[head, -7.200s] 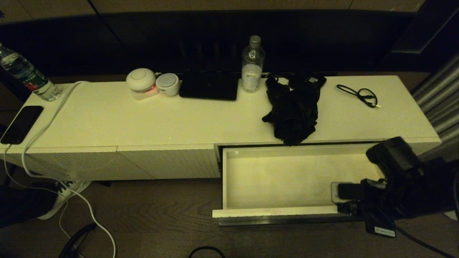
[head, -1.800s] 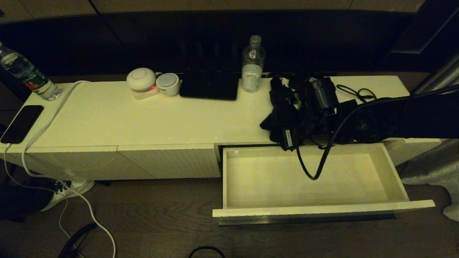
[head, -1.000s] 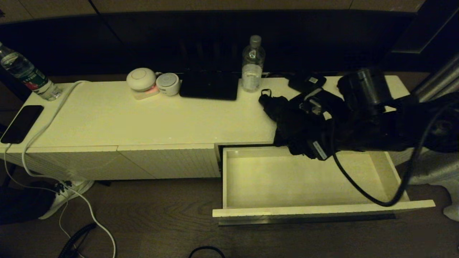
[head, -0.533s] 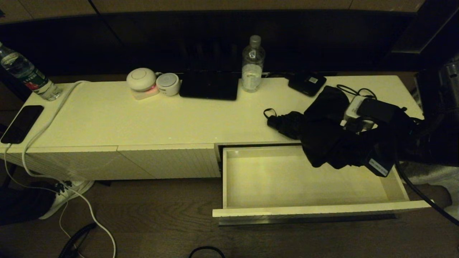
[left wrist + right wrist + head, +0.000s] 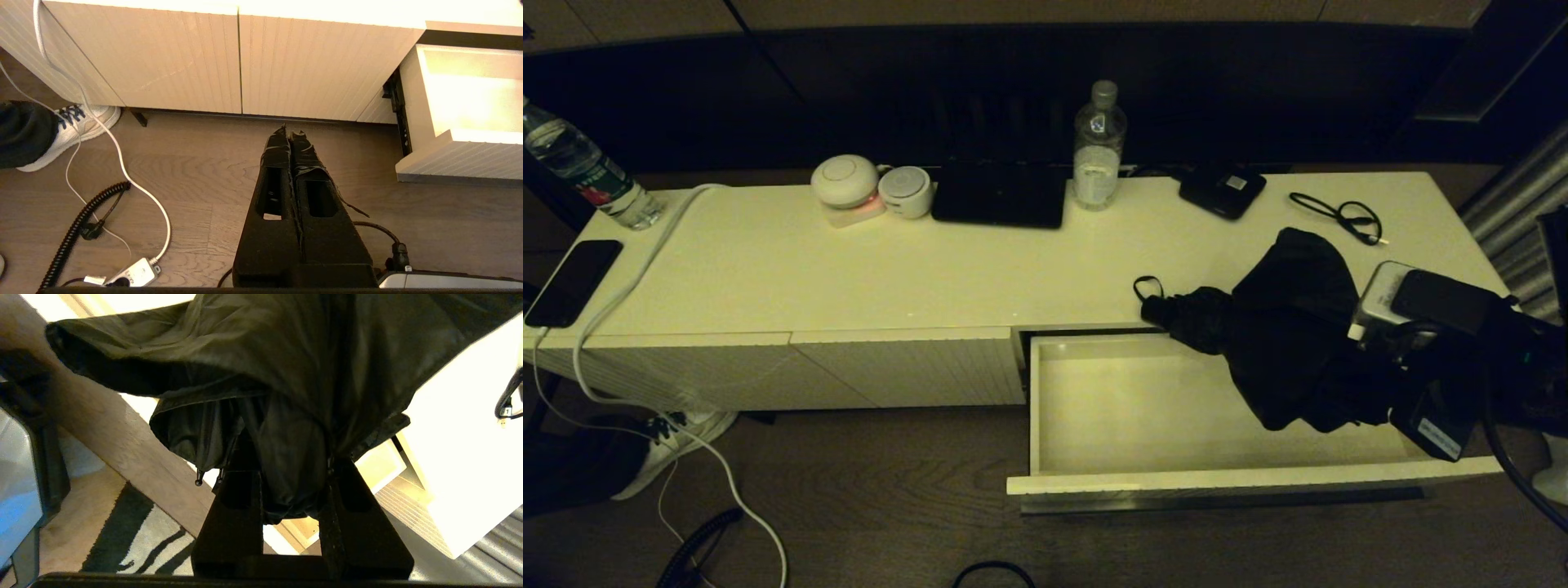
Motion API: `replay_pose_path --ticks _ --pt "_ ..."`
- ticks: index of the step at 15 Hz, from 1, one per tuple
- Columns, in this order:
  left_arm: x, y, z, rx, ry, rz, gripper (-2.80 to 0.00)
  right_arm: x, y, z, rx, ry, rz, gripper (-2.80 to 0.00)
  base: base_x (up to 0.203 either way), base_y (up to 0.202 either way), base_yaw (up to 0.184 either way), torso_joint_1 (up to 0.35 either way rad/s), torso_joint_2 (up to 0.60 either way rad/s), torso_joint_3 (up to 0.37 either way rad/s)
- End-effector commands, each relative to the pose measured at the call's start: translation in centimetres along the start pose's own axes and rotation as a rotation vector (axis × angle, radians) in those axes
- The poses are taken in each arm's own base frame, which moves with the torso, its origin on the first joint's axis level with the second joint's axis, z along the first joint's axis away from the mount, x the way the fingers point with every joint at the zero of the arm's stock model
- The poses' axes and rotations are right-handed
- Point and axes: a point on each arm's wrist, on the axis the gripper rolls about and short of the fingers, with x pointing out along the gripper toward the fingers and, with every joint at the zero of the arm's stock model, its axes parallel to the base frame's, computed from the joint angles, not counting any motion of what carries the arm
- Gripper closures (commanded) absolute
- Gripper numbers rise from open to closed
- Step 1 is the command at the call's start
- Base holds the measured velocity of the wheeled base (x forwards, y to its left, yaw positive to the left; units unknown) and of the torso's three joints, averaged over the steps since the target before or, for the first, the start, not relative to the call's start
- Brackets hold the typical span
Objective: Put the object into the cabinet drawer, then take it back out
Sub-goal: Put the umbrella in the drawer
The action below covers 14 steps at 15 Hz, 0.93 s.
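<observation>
The object, a black folded umbrella (image 5: 1290, 343), hangs bunched over the right half of the open cabinet drawer (image 5: 1176, 483). Its strap end (image 5: 1147, 287) trails on the cabinet top's front edge. My right arm (image 5: 1445, 367) reaches in from the right. In the right wrist view, the right gripper (image 5: 290, 461) is shut on a fold of the umbrella (image 5: 286, 375), which covers the fingertips. The drawer's inside is bare. My left gripper (image 5: 291, 130) is shut on nothing, low over the wooden floor, left of the drawer front (image 5: 461, 157).
On the cabinet top (image 5: 849, 269) stand a water bottle (image 5: 1098, 147), a flat black box with a white label (image 5: 1222, 190), a looped black cable (image 5: 1343, 216), a dark slab (image 5: 999, 196) and two round white devices (image 5: 845, 184). A phone (image 5: 570, 282) and white cord (image 5: 629, 278) lie far left.
My right gripper left the drawer front, took hold of the umbrella on the cabinet top and carried it forward and right. It now hangs over the drawer's right half.
</observation>
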Motion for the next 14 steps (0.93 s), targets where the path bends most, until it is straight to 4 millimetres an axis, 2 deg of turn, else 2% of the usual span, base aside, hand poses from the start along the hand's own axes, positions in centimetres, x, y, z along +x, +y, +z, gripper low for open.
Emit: replay_pose_path --ticks 1,3,6,10,12,14 --pt "0.0 0.0 0.0 -0.001 -0.002 0.001 0.0 -1.8 0.5 -0.5 -0.009 -0.039 -0.003 0.0 0.0 0.0 0.0 0.0 0.0 0.0" --pt "0.0 0.0 0.0 -0.001 -0.002 0.001 0.0 -2.5 1.1 -1.2 -0.039 -0.051 0.017 0.0 0.0 0.0 0.0 0.0 0.0 0.0" --pt "0.0 0.0 0.0 -0.001 -0.002 0.001 0.0 -2.3 1.5 -1.6 -0.046 -0.039 0.036 0.0 0.0 0.0 0.0 0.0 0.0 0.0" --pt "0.0 0.0 0.0 -0.001 -0.002 0.001 0.0 -0.7 1.6 -1.7 -0.024 0.003 0.067 0.0 0.0 0.0 0.0 0.0 0.0 0.0" --pt "0.0 0.0 0.0 -0.001 -0.002 0.001 0.0 1.1 1.7 -1.7 -0.009 0.044 0.096 0.0 0.0 0.0 0.0 0.0 0.0 0.0" --pt "0.0 0.0 0.0 -0.001 -0.002 0.001 0.0 1.9 1.4 -1.8 0.002 0.054 0.086 0.0 0.0 0.0 0.0 0.0 0.0 0.0"
